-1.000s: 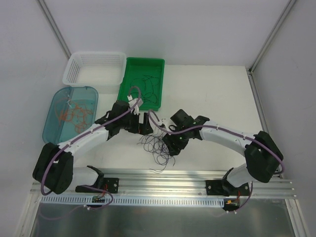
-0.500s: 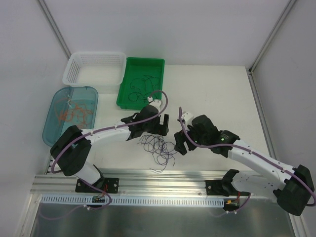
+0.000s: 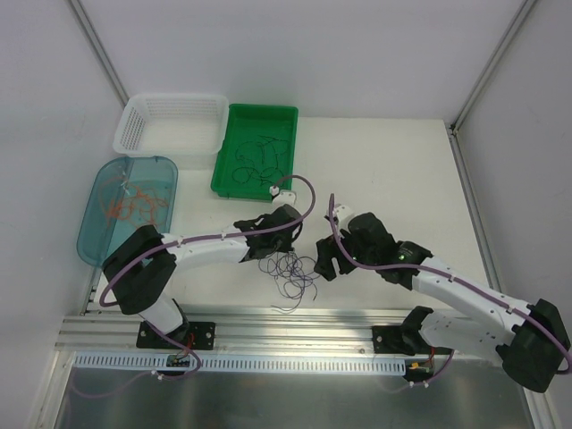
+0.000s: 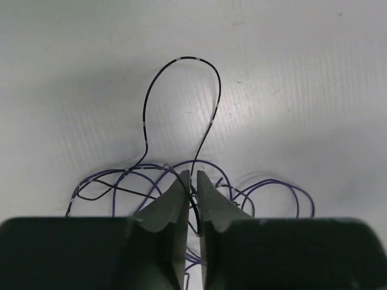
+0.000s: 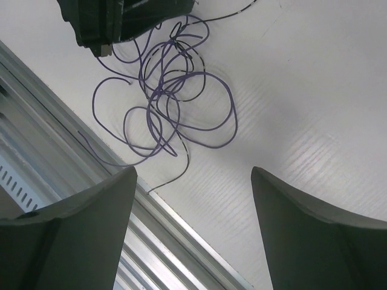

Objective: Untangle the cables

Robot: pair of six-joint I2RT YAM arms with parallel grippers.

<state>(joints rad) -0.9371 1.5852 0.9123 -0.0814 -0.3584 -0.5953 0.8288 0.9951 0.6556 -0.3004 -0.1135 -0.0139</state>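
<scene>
Cables [image 3: 290, 268] lie tangled near the front edge of the desk at mid-width, with the left claw [image 4: 192, 176] now on them.

Over the last second you brought the left claw to the right and down onto the heap. The right claw [image 5: 193, 172] settled just to the heap's right, so a first pull looks close. Only the left wrist view shows the jaws narrowed to a slit, pinching a black strand [image 4: 181, 58]. The right wrist view shows its own fingers spread wide and empty, with purple loops crossing thickly ahead.
</scene>
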